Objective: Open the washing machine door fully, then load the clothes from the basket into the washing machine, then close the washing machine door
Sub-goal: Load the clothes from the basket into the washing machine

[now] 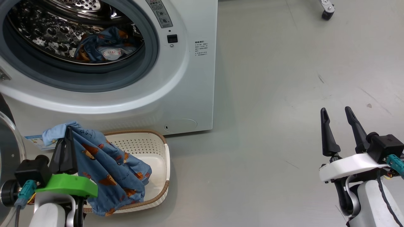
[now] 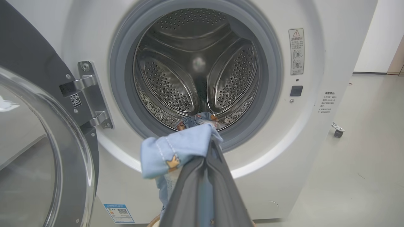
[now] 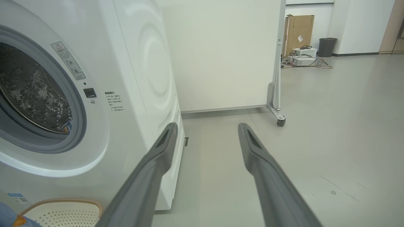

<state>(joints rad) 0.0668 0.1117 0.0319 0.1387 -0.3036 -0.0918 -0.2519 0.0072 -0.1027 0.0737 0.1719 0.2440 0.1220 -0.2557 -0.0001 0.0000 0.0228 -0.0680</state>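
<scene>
The left gripper [image 1: 68,130] is nearest, at the lower left of the head view, and its two dark fingers are pressed together on the upper corner of a light blue garment [image 1: 107,167]. The cloth is soft and wrinkled, with small orange-brown animal prints. It hangs from the fingertips with its long axis going down and toward the right, and its lower hem lies over the near rim of the basket [image 1: 159,140]. The basket is cream plastic with many small holes and a brown woven-look rim, and it stands on the floor just in front of the washing machine [image 1: 195,94].

The right gripper [image 1: 335,110] is well apart on the right side. Its fingers are spread, hold nothing and point away over the bare floor [image 1: 284,94].

The machine is a white glossy box. Its door [image 2: 47,142], with clear domed glass, is swung wide open to the robot's left on a metal hinge [image 2: 93,94]. Behind the grey rubber ring the steel drum [image 2: 195,63] is shiny and perforated, and a second garment [image 1: 104,47] of the same print lies at its bottom.

The floor is smooth and grey, with some small marks. Beyond the machine stands a white partition panel [image 3: 221,56] on casters, and far behind it a cardboard box [image 3: 298,30] and a dark bin [image 3: 326,47] stand by the wall.
</scene>
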